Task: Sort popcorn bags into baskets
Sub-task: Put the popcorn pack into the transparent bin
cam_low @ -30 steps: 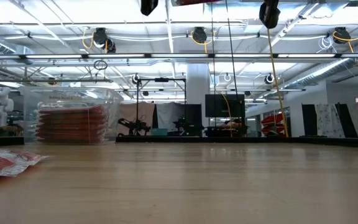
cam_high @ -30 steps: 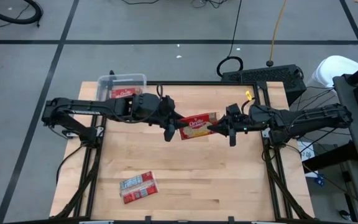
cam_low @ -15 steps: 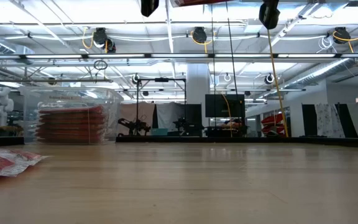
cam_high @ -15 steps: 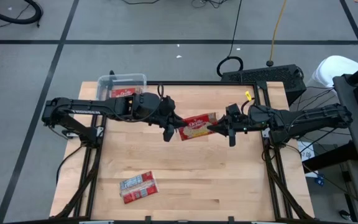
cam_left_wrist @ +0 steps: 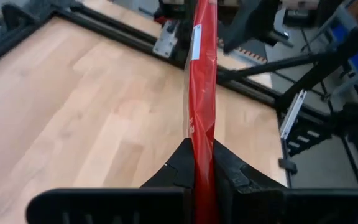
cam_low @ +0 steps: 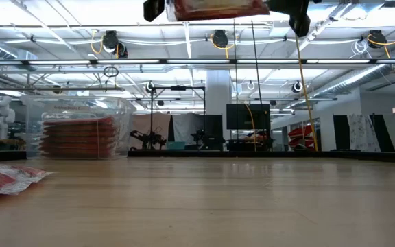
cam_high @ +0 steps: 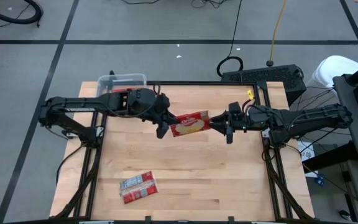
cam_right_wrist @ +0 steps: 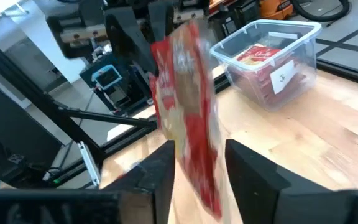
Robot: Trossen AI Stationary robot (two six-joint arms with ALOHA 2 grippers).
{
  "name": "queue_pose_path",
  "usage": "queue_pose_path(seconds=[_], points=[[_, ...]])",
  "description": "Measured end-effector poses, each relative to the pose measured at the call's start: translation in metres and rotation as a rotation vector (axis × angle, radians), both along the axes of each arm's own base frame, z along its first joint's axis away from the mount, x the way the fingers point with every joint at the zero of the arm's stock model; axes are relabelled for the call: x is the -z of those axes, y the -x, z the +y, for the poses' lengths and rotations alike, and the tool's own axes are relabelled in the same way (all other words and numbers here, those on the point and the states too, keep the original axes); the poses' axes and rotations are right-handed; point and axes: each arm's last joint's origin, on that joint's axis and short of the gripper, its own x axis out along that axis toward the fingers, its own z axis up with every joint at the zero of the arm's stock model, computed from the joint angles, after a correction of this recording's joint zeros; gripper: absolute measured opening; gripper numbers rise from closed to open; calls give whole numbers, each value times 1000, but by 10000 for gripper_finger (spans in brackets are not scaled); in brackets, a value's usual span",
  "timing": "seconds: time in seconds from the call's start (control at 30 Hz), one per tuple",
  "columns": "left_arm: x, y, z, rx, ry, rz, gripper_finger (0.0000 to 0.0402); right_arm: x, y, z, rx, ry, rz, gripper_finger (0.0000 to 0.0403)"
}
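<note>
Right now I am holding one popcorn bag (cam_high: 189, 124) in mid-air near the centre of the high frame, with the left gripper (cam_high: 165, 126) clamped on its left edge. The right gripper (cam_high: 224, 126) is sitting at the opposite edge, fingers parted around the bag in its wrist view, apparently not gripping. I judge the handover is finishing, so I should be backing the right arm straight off before swinging left toward the clear basket (cam_high: 122, 81) at upper left. The right wrist view is showing packets already stacked inside that basket (cam_right_wrist: 272, 53); the high view is showing another bag (cam_high: 138, 186) lying on the desk (cam_high: 229, 180) at lower left.
</note>
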Motion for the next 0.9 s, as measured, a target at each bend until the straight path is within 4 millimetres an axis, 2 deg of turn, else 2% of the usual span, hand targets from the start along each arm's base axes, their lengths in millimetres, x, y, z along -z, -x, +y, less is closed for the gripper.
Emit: queue_pose_path(seconds=[0.17, 0.23, 0.4, 0.47, 0.7, 0.9], points=[[-10, 20, 11, -17, -40, 22, 30, 2, 0, -4, 16, 13, 18, 143], [-9, 32, 16, -28, -52, 86, 34, 1, 0, -6, 25, 14, 17, 143], [-12, 59, 31, -54, -103, 169, 22, 2, 0, -11, 49, 9, 19, 143], [-18, 69, 38, -70, -146, 158, 20, 2, 0, -11, 53, 10, 21, 143], [-20, 105, 58, -106, -300, 282, 36, 7, 2, -12, 58, 10, 75, 144], [-23, 132, 78, -187, -418, 366, 21, 16, 2, -15, 73, 16, 87, 144]])
